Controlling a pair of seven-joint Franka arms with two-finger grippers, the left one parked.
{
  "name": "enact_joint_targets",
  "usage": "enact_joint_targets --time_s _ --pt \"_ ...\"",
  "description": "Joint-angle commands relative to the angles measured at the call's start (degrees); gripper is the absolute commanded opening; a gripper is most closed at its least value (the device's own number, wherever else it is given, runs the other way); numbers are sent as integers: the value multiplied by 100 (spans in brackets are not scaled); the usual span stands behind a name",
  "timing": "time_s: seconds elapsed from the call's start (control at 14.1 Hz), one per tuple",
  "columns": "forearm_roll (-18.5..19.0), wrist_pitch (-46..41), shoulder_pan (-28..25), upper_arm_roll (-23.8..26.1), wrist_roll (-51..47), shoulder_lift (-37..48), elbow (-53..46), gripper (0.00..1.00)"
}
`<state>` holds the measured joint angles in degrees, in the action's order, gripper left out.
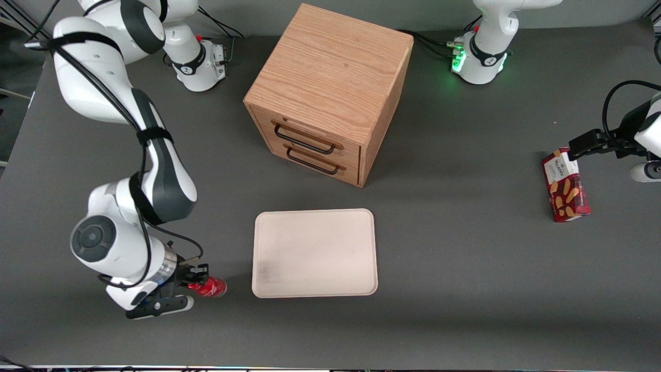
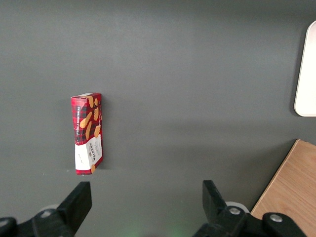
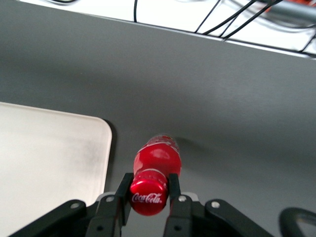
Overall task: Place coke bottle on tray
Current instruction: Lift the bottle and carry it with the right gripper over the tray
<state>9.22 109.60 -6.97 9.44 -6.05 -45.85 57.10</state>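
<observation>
- The coke bottle [image 3: 156, 170] was held up in the air, just beside the tray [image 1: 314, 253], toward the working arm's end of the table [image 1: 465, 258].
- The claw [image 3: 149, 195] was clamped on the bottle's neck, fingers [image 3: 173, 190] pinching either side of the cap.
- The wooden drawer cabinet [image 1: 330, 90] stood farther from the front camera than the tray.

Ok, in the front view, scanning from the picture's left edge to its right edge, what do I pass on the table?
claw shut on the coke bottle → tray → red snack box; the wooden drawer cabinet overlaps the tray's span, so I leave it unordered.
</observation>
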Motion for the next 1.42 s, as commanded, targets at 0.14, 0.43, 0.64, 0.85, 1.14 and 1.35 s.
enact_joint_targets --time_s 0.14,0.43,0.64,0.85,1.14,1.35 --pt "194 -904 2 400 -195 831 21 2" --pt "168 -1379 -7 698 -212 1210 3 2" --pt "176 -1476 -33 1138 -544 1219 -260 2" --pt "220 -1180 -42 1560 -872 1123 -269 3" --pt "544 -651 -322 1570 -898 728 -260 3" --pt "905 -379 -358 1579 -880 298 -252 4"
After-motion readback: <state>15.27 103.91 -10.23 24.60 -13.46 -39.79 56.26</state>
